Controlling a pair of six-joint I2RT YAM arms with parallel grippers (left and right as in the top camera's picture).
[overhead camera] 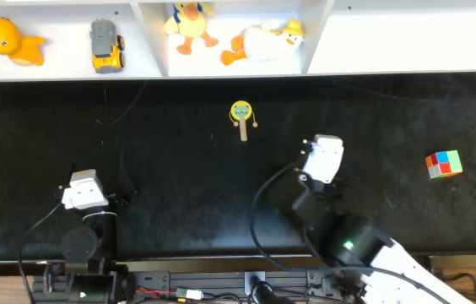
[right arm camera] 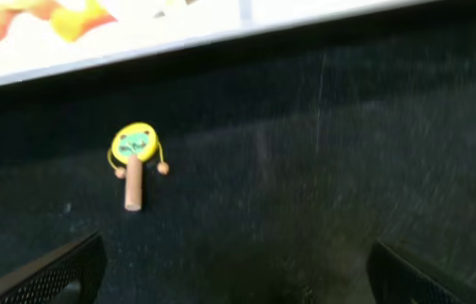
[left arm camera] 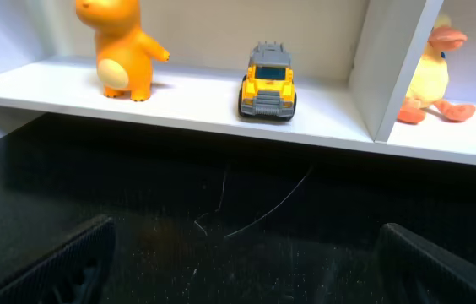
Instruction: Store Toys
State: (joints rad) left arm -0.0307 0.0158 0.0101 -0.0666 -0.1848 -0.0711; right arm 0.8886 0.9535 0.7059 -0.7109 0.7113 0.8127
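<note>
1. The left hand [left arm camera: 245,232] is spread wide, with nothing between its fingers [left arm camera: 69,266]. It sits well above the black desk [overhead camera: 179,194] and is aimed at the white shelf [left arm camera: 179,105].
2. From above, the left arm is folded up close over its base at the lower left. Its hand is well short of the shelf edge.
3. Ahead of the left hand, in the shelf's left compartment, an orange figure [left arm camera: 120,46] and a yellow toy truck [left arm camera: 267,80] stand upright and apart from each other. The truck's front faces out toward the desk.
4. The right hand [right arm camera: 234,245] is also open wide and holds nothing, with its two fingers [right arm camera: 52,274] far apart above bare desk. Its arm rises from the lower right corner and leans toward the middle of the desk.
5. A small rattle drum [right arm camera: 135,165] lies flat on the desk between the right hand and the shelf. It is apart from the hand and offset toward the left arm's side. Its yellow round head is nearer the shelf, and its wooden handle points back toward the arms.
6. In the middle compartment a yellow plush duck [overhead camera: 189,25] sits upright, and a white plush duck [overhead camera: 263,42] lies on its side just beside it.
7. A multicoloured cube [overhead camera: 443,164] rests on the desk far to the right, well apart from both hands.
</note>
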